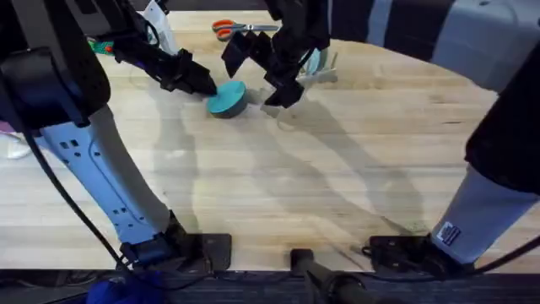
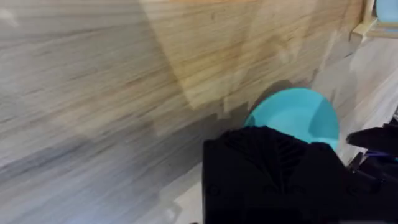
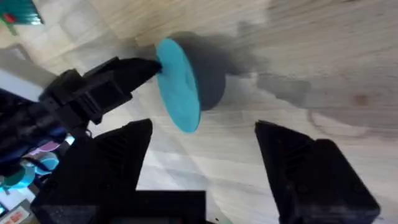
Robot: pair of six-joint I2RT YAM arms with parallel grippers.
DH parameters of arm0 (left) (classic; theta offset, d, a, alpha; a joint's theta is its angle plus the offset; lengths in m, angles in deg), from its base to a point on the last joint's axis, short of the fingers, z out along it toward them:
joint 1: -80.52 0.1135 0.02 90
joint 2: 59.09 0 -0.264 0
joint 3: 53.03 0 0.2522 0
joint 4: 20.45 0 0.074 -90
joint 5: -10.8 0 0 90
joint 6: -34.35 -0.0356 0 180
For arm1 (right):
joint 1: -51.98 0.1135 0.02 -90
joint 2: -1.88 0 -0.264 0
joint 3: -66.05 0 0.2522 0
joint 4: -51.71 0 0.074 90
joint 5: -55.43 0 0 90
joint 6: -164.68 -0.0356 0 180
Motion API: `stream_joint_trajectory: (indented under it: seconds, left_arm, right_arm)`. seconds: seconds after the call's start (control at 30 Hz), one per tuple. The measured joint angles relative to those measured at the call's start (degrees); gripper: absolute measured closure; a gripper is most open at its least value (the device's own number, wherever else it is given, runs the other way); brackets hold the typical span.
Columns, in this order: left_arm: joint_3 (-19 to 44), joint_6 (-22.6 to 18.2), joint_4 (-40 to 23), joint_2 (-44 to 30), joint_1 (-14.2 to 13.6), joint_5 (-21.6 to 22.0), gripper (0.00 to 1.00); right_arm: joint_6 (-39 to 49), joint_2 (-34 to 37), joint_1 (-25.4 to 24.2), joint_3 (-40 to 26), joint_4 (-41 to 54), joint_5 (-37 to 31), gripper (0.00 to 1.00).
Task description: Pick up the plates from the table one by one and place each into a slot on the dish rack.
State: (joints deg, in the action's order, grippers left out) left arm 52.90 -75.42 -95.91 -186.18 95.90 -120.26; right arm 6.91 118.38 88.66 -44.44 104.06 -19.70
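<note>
Toward the far side of the table [image 1: 278,194], the left gripper [image 1: 205,86] has the teal plate [image 1: 228,98] pinched by its edge, tipped up so it's standing on its rim on the wood. Right gripper [image 1: 261,72] hovers just beside it, fingers spread wide, nothing in them, pretty much facing the plate. Rack [image 1: 319,67] is right behind that gripper with the pale blue plate [image 1: 314,61] already standing in it. Scissors [image 1: 236,29] lie further back.
</note>
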Motion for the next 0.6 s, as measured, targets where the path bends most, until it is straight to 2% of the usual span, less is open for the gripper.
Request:
stream_joint_trajectory:
  seconds: [0.2, 0.6]
  left_arm:
    - [0.0, 0.0, 0.04, 0.01, 0.0, 0.0, 0.96]
    - [0.0, 0.0, 0.13, 0.01, 0.0, 0.0, 0.96]
  right_arm:
    - [-1.39, 1.29, 1.13, 0.0, -0.84, 0.0, 0.007]
    - [-3.29, 5.73, 3.94, 0.0, -8.23, 0.0, 0.006]
